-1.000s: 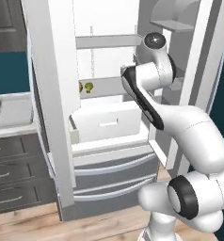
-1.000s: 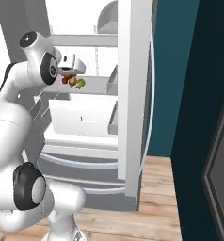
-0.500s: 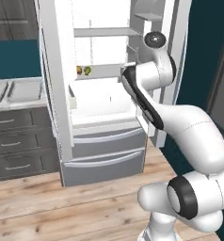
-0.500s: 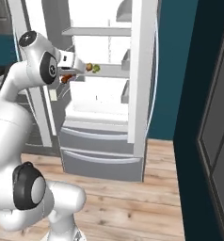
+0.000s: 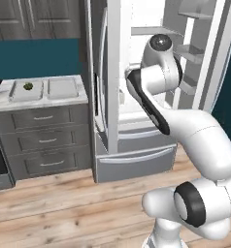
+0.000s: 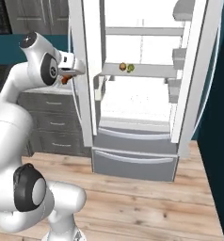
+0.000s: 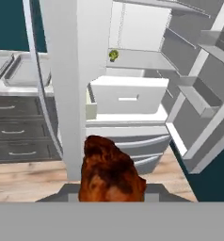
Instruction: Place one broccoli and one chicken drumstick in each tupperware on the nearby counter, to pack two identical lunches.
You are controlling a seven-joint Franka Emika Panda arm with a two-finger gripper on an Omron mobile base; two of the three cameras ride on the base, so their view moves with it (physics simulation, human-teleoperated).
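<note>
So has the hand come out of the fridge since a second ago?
Yes. The hand, shut on the chicken drumstick, was by the fridge shelf; now it's left of the fridge, toward the counter.

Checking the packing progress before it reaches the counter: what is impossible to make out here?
- Gripper fingertips: hand view, covered by the chicken drumstick.
- Fridge shelf food: right base view, too small to identify.

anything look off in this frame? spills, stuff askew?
Nothing spilled or askew. The fridge stands wide open, with a drumstick and broccoli left on its shelf. The gripper holds a chicken drumstick. On the counter, one tupperware has broccoli; the other tupperware looks empty.
</note>
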